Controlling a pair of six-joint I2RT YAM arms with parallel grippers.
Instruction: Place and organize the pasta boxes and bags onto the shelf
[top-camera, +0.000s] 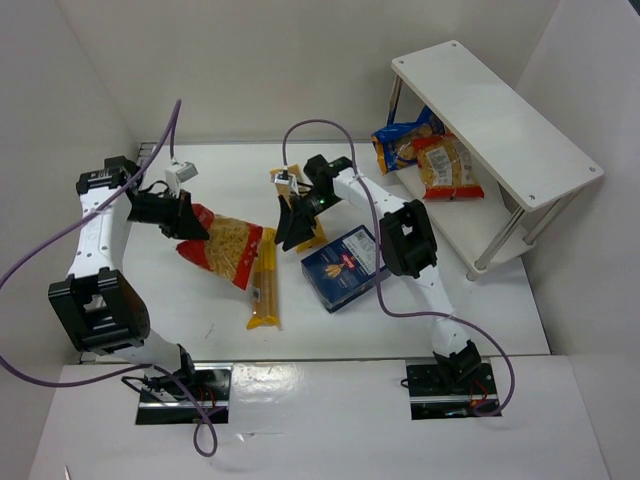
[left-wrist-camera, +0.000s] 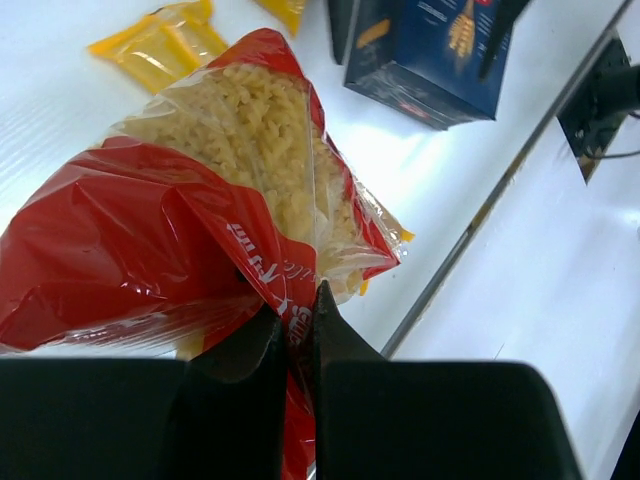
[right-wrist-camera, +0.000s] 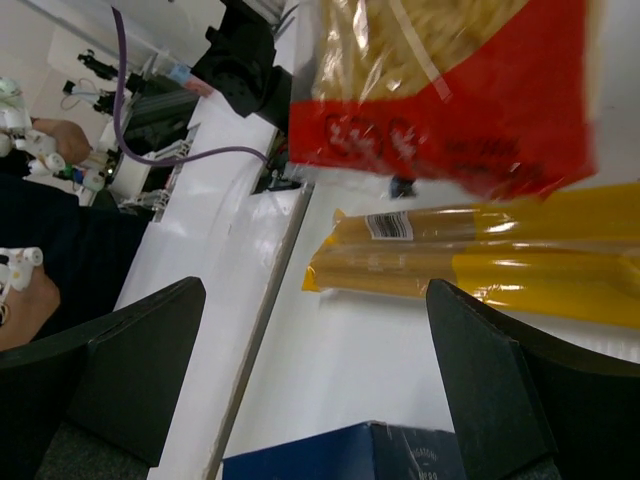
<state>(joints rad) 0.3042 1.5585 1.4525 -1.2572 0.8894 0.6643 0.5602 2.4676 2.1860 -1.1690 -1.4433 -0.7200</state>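
On the red-edged bag (left-wrist-camera: 250, 170): clear film, white lettering, pale yellow pasta inside. Long spaghetti packet (top-camera: 264, 292) yellow; box (top-camera: 345, 268) dark blue, white lettering. White shelf (top-camera: 490, 120), white table (top-camera: 330, 335).

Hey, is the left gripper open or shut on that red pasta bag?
Shut: the left gripper pinches the red pasta bag's crumpled red end, with only film between its tips.
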